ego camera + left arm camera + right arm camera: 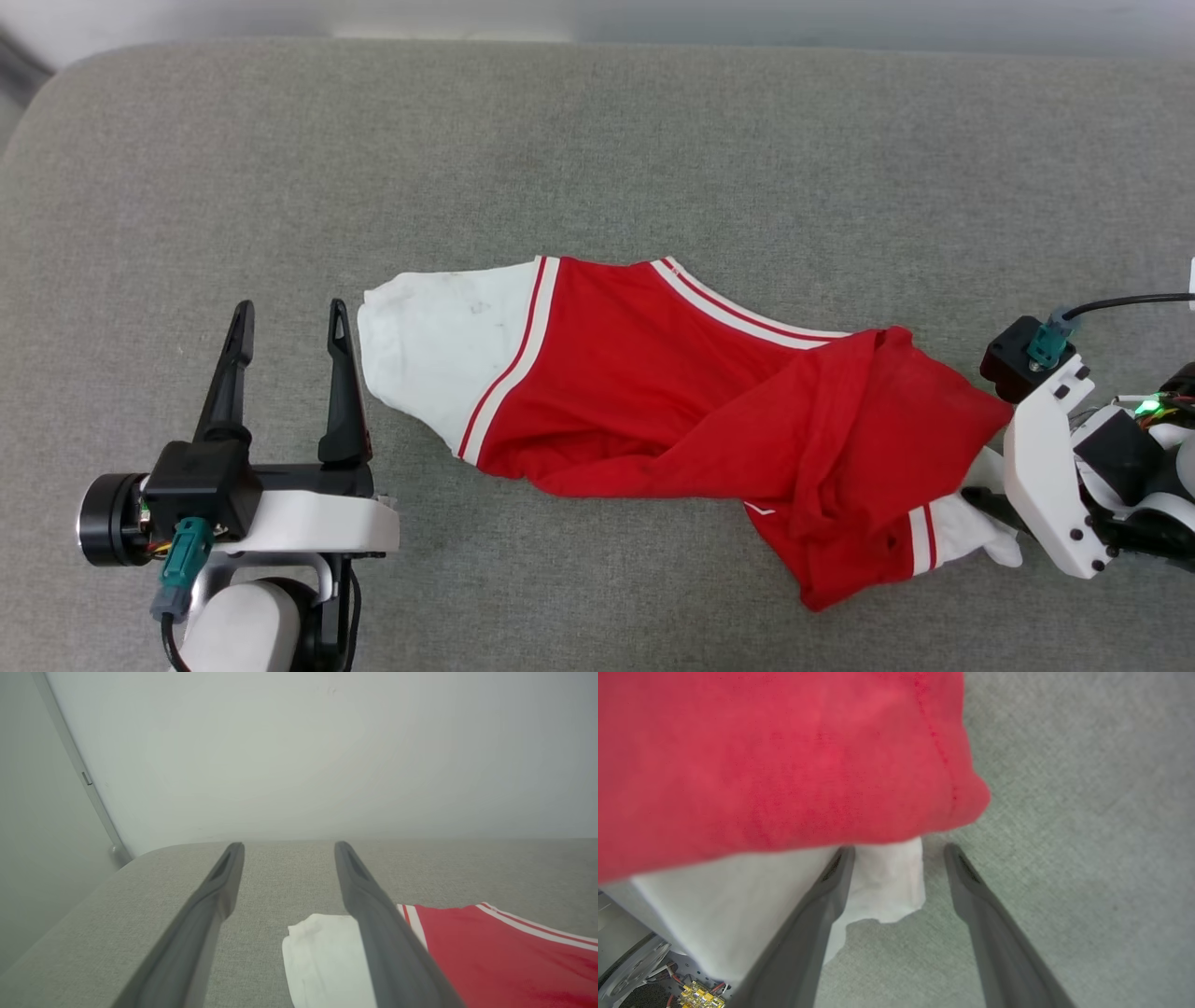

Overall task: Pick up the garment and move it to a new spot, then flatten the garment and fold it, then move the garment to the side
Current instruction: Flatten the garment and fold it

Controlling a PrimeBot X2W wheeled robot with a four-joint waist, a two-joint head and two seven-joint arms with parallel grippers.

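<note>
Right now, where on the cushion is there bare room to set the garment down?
Bare: the wide band between the garment and the cushion's far edge; the near strip between the left pincer and the garment's lower folds. Crowded: both ends, with the left pincer beside one white sleeve and the right pincer around the other's corner.

R gripper is standing w/ jaws wide apart, clamping nothing. Garment, red body, is covering upper left. Its white sleeve is lying partly btwn the fingers, passing behind the view-left one. Grey fabric surface is showing at right.
</note>
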